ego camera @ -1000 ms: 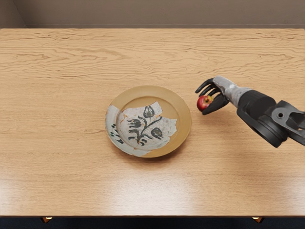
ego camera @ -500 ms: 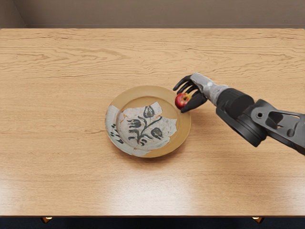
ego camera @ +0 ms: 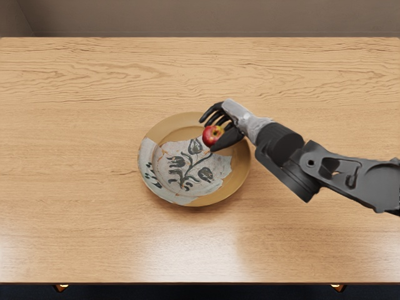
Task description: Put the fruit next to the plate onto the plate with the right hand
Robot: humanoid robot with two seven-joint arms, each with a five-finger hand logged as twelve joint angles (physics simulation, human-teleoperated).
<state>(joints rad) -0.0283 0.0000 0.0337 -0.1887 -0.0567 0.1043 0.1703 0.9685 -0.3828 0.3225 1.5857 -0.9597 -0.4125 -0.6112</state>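
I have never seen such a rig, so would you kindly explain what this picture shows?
This is a simulated view from a humanoid robot's head, looking down at a slant on a wooden table. The dark arm entering from the right ends in its five-fingered right hand. That hand grasps a small red apple over the upper right part of a brown plate with a leaf pattern. Whether the apple touches the plate is unclear. The left arm is out of view.
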